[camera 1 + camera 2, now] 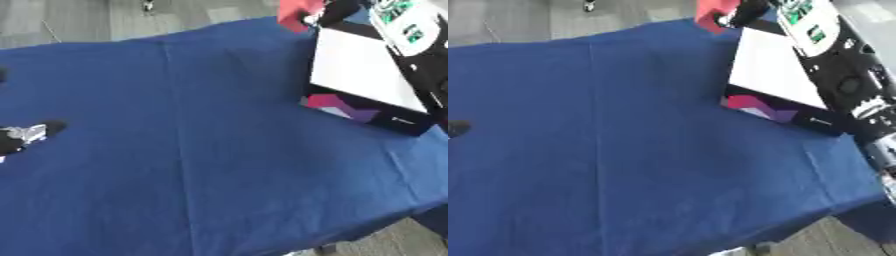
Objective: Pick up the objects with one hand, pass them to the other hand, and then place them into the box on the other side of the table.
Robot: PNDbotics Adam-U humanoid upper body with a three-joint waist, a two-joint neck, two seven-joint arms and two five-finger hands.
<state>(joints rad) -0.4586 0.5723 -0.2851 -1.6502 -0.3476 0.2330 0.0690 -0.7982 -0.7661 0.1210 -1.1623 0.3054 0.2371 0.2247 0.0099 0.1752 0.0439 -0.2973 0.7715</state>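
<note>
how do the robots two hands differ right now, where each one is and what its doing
The left hand shows only as a black-and-silver tip at the left edge, low over the blue tablecloth, touching no object. The right hand is at the upper right, over the far end of the white-floored box, against something red. Neither hand's fingers are clear.

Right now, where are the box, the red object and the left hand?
box [350, 107]: left eye view, its patterned front wall.
red object [296, 12]: left eye view, its middle.
left hand [29, 133]: left eye view, its silver part.
</note>
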